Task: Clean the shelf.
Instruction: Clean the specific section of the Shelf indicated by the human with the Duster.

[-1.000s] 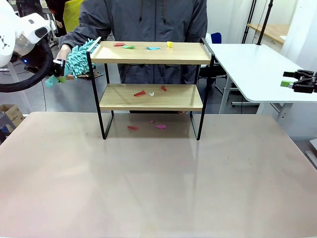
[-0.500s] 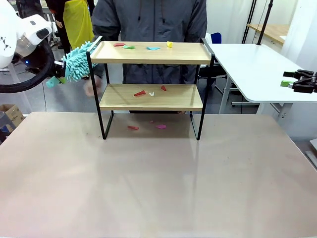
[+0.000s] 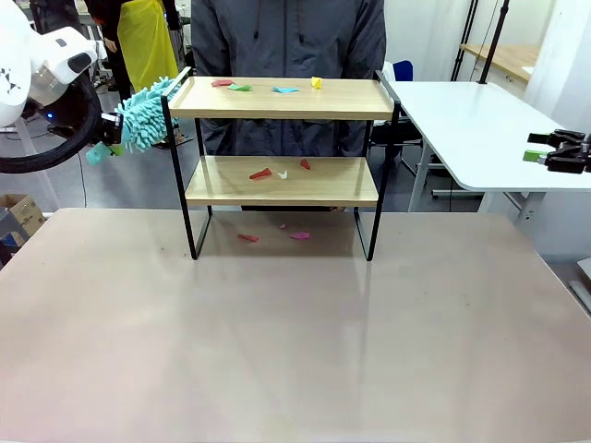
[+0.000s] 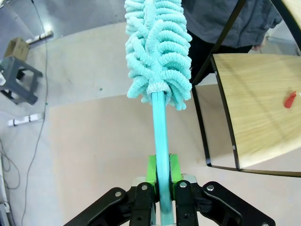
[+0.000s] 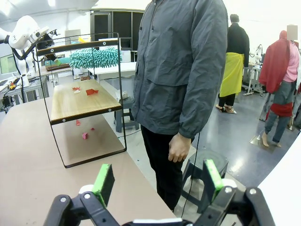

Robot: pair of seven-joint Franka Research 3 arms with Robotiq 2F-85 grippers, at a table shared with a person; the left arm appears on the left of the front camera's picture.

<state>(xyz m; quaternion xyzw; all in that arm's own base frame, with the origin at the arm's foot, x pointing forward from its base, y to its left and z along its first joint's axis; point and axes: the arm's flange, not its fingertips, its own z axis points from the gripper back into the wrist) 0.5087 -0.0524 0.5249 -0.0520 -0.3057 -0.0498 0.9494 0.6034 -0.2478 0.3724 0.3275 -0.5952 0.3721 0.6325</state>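
Left end effector [image 4: 161,173] is pinching the handle of a teal duster [image 4: 157,52]. The duster's fluffy head sits just beside the left end of the top board of the shelf [image 3: 332,180], and contact cannot be determined. Right end effector [image 5: 158,182] is spread with nothing between its pads, held beyond the right side of the counter [image 3: 277,351]. The shelf stands upright at the counter's far middle, with coloured paper scraps [image 3: 261,173] on both boards and on the counter beneath, and a person [image 3: 286,37] standing directly behind it.
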